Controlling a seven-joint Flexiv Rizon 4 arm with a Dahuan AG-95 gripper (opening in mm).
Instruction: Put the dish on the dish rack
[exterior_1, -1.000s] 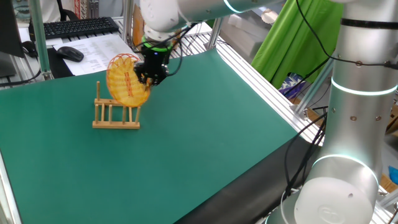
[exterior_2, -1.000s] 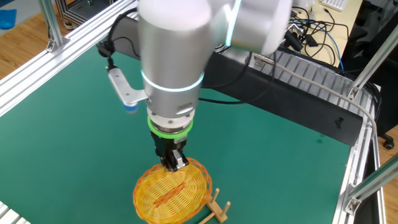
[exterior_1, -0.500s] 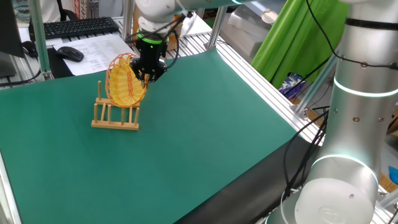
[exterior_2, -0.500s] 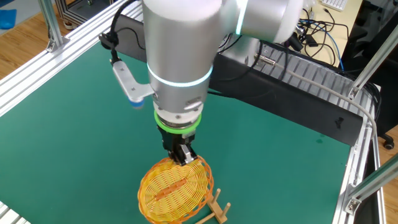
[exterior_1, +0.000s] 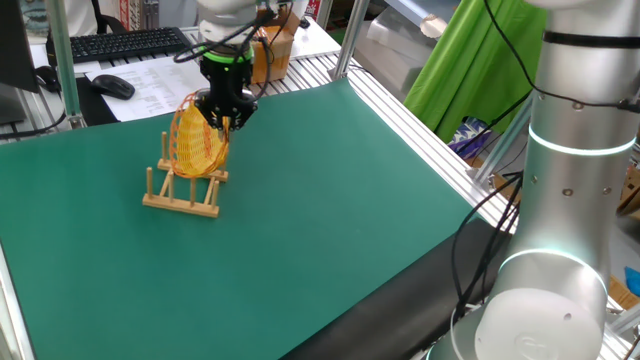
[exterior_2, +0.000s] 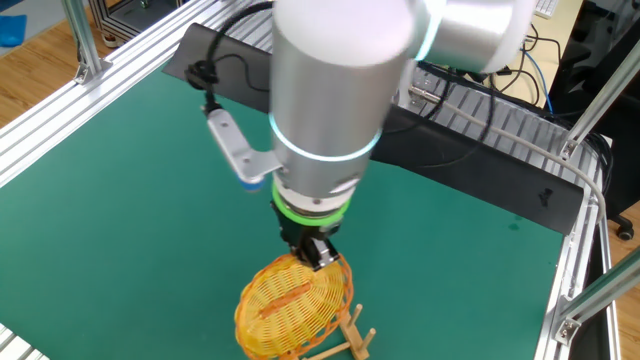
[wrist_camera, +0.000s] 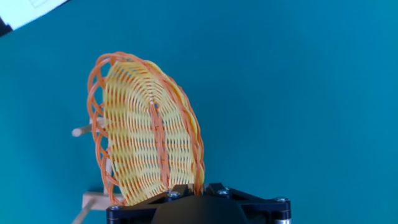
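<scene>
**Woven dish held on edge in the wooden rack**

From my remote station I see a wide green table (exterior_1: 330, 240) filling most of both fixed views, framed by aluminium rails. Over its far corner reaches the big silver robot arm (exterior_2: 340, 110), its wrist pointing straight down.

Below the wrist stands the dish rack (exterior_1: 183, 190), a small light-wood frame of upright pegs on thin rails, resting flat on the table. In the other fixed view only one end of it shows at the bottom edge.

The dish (exterior_1: 198, 142), a round yellow-orange woven plate, stands on edge, its lower rim down among the pegs. I judge it is kept vertical so it can slot between two rows of pegs, where a flat plate would never seat. The hand view shows it tilted a little to one side, with one peg visible behind its left rim.

The gripper (exterior_1: 223, 113) is clamped on the dish's upper rim, pinching from above, which leaves the lower rim free to enter the rack. Its fingers are drawn close together on the thin weave; in the hand view the rim disappears under the black gripper body, so the contact itself is hidden.

I cannot tell whether the dish's weight already rests on the rack rails.
</scene>
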